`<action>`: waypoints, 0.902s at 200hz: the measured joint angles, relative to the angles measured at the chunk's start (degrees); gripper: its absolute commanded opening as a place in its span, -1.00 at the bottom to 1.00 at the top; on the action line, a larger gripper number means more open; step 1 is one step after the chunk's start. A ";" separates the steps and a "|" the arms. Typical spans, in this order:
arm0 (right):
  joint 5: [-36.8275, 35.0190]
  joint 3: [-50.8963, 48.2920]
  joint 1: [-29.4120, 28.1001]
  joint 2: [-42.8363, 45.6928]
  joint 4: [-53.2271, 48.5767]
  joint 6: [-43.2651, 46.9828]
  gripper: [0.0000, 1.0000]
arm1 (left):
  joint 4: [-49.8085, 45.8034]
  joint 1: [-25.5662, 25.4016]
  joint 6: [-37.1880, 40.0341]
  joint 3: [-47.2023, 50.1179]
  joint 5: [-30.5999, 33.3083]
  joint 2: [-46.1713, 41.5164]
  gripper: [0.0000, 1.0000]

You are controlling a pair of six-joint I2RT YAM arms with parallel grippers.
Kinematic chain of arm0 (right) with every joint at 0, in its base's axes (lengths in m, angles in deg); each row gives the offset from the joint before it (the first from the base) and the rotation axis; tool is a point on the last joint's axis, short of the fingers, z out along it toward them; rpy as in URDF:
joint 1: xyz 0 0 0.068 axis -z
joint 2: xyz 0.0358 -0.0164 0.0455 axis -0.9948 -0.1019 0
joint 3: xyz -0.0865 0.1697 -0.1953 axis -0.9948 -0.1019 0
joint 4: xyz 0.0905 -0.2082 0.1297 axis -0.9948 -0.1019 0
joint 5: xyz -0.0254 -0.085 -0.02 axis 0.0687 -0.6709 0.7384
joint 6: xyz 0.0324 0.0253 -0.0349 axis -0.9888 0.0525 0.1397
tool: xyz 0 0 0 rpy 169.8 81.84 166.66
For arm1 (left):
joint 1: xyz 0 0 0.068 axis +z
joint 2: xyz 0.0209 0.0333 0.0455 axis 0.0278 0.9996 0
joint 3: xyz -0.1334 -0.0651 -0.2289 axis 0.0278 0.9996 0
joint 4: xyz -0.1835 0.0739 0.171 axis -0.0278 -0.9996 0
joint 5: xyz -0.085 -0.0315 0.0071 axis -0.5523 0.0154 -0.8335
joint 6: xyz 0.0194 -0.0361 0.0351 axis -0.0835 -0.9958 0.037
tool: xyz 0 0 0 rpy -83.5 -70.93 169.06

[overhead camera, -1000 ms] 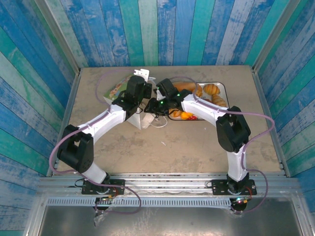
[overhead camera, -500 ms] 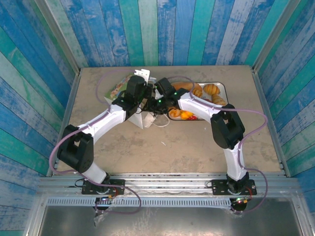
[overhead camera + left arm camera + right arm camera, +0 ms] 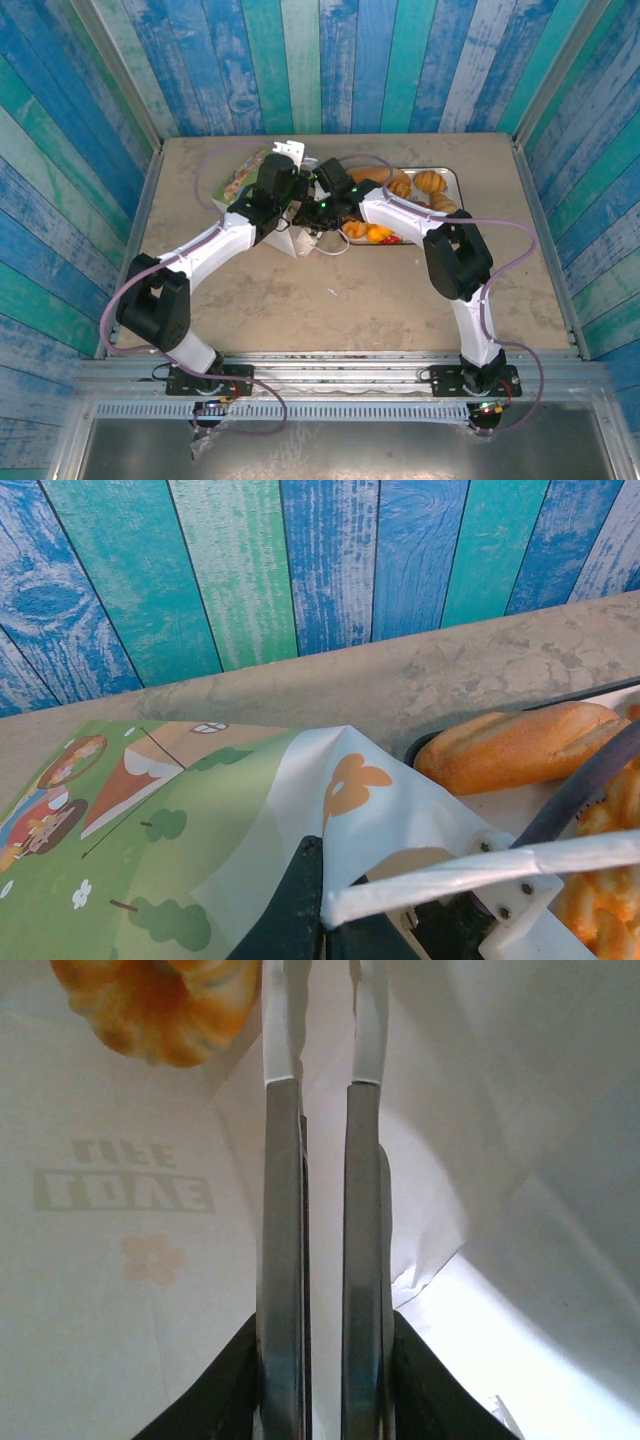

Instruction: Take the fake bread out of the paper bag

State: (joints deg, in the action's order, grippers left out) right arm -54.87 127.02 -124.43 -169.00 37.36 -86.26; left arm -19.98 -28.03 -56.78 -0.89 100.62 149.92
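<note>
left tool [image 3: 320,922]: jaws shut, pinched on the white loop handle of the paper bag [image 3: 293,243], at the bag's top edge
right tool [image 3: 322,1380]: down inside the bag, fingers squeezing the metal tongs [image 3: 282,1210]
tongs: two steel arms with white tips, almost parallel with a narrow gap between them and nothing gripped between the tips
fake bread, in bag: one glossy orange ridged pastry [image 3: 160,1005] lies against the inner wall, just left of the left tong tip; can't tell if they touch
fake bread, out of bag: several golden pieces sit on the tray [image 3: 457,174], including a long baguette-shaped loaf [image 3: 515,745] at its far left end and croissant-like pieces [image 3: 431,181] toward the far right
paper bag: lies on its side on the counter [image 3: 400,290] at centre-far, between the two arms, with its mouth open; mirrored "LOVE LIFE" lettering and a flower mark show through the wall from inside
tray: right of the bag, very close to it
illustrated green surface [image 3: 150,860]: the paper bag's own printed side, seen in the left wrist view
backdrop: blue and green painted planks [image 3: 330,60] on the far and side walls
</note>
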 measured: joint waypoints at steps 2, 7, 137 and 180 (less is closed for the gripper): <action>0.00 0.00 0.00 0.00 0.02 0.07 -0.58 | 0.02 0.00 0.00 0.00 0.00 0.00 -0.99; -0.02 0.00 0.02 0.00 0.04 0.07 -0.61 | 0.00 0.00 0.00 0.00 0.15 0.00 -0.99; -1.46 -5.40 -0.55 9.99 -3.41 3.72 -0.99 | 0.48 -0.07 -0.63 0.00 5.40 0.00 -1.00; -2.86 -8.11 -1.29 15.56 -6.97 5.55 -0.99 | 0.59 -0.07 -0.70 0.00 6.47 0.02 -1.00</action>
State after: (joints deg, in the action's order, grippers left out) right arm -57.73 118.91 -125.72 -153.44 30.39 -80.71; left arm -19.39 -28.10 -57.47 -0.89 107.09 149.94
